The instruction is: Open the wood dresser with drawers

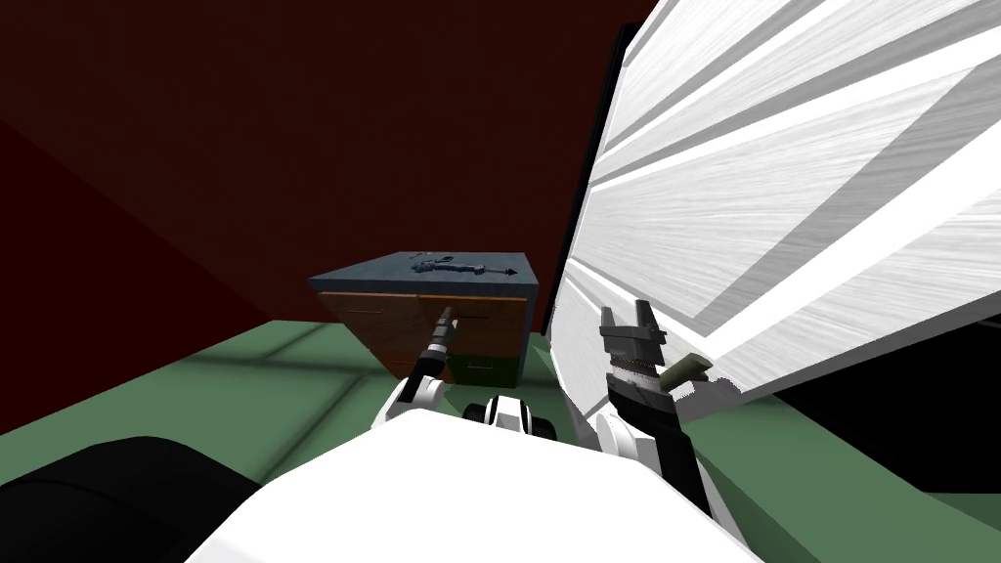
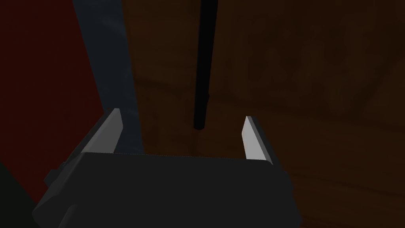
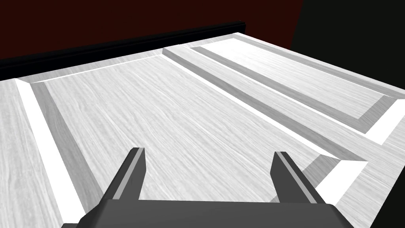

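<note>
The wood dresser (image 1: 381,327) stands at 12 o'clock ahead, on a green floor (image 1: 274,381) against a dark red wall (image 1: 244,147). It has brown drawer fronts and a blue-grey top, with a small dark object (image 1: 450,265) lying on that top. The left pincer (image 1: 449,313) reaches up to the upper drawer front (image 2: 296,118). In the left wrist view its blades stand released (image 2: 182,115), and the end of a thin black handle (image 2: 203,79) lies between them, untouched. At 2 o'clock a white panelled door (image 1: 782,195) carries an olive lever handle (image 1: 684,369). The right pincer (image 1: 629,315) is raised just beside the door, released too (image 3: 207,151), and it faces the door's panels (image 3: 178,118).
</note>
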